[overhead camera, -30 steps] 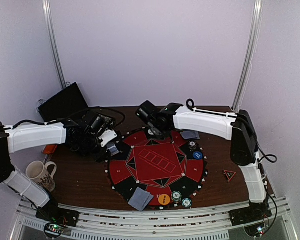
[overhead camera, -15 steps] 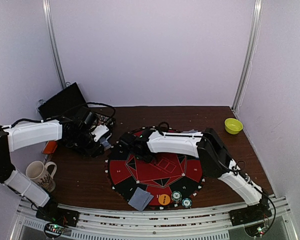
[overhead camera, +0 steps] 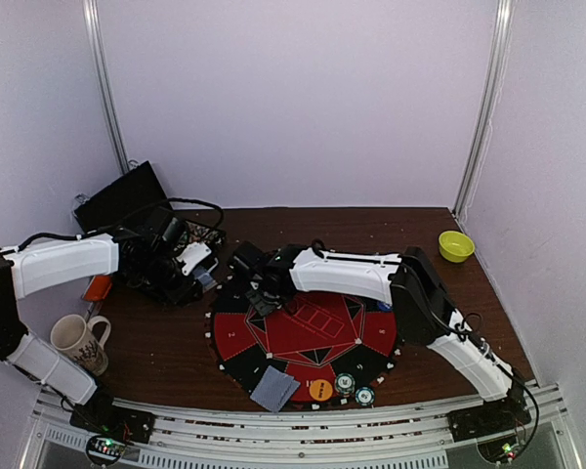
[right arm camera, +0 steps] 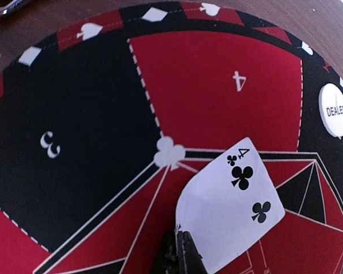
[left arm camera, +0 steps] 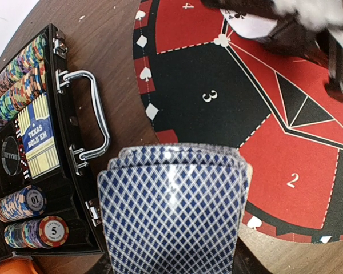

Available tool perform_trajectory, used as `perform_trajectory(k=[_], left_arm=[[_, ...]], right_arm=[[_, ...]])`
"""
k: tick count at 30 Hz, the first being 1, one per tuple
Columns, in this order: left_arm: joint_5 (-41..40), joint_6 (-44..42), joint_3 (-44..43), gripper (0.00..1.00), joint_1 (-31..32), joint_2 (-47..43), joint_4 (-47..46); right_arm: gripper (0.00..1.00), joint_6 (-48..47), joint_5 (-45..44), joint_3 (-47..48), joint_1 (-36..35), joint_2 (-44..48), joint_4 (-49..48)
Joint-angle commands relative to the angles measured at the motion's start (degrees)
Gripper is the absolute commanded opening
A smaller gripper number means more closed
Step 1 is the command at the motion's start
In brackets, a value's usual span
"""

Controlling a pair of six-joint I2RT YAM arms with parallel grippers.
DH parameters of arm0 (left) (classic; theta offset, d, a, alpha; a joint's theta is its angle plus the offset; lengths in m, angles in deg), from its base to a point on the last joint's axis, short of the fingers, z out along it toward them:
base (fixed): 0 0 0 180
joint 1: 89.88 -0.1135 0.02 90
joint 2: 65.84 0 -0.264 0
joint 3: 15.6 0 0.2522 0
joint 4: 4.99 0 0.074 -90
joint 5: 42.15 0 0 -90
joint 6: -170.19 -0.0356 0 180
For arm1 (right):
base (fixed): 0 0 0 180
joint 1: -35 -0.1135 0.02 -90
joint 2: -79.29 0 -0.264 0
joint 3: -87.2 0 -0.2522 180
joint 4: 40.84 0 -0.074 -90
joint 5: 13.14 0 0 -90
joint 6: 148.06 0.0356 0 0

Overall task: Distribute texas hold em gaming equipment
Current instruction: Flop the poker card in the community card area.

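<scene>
Pinching the four of clubs (right arm camera: pixel 231 200) by a corner in the right gripper (right arm camera: pixel 180 251), squeezed tight shut on it, face showing, over the mat (right arm camera: pixel 74 171) at the inner corner between sectors 3 and 4. Clamping the deck (left arm camera: pixel 171 211), backs up, in the part-open left gripper (overhead camera: pixel 197 274), beside the mat's far-left edge. Sitting at the mat's near rim: grey cards (overhead camera: pixel 273 389), orange button (overhead camera: pixel 320 389), chips (overhead camera: pixel 354 389).

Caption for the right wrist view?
Right hand shut on a white four of clubs card over the round red and black mat, white DEALER disc nearby.
</scene>
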State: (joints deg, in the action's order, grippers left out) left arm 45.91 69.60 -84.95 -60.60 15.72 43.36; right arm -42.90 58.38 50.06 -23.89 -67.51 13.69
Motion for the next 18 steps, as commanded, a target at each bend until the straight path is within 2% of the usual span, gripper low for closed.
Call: perform_trajectory(k=[1, 10, 18], left_arm=[[0.78, -0.57, 0.51, 0.49, -0.52, -1.62, -1.01], [0.62, -0.64, 0.99, 0.49, -0.54, -2.46, -0.66], [0.58, -0.74, 0.95, 0.49, -0.54, -2.18, -0.66]], right_arm=[[0.0, 8.47, 7.86, -3.51, 1.57, 2.23, -7.46], [0.0, 16.76, 10.04, -12.2, 2.45, 6.11, -19.04], [0.01, 17.51, 9.38, -13.96, 2.43, 5.65, -20.02]])
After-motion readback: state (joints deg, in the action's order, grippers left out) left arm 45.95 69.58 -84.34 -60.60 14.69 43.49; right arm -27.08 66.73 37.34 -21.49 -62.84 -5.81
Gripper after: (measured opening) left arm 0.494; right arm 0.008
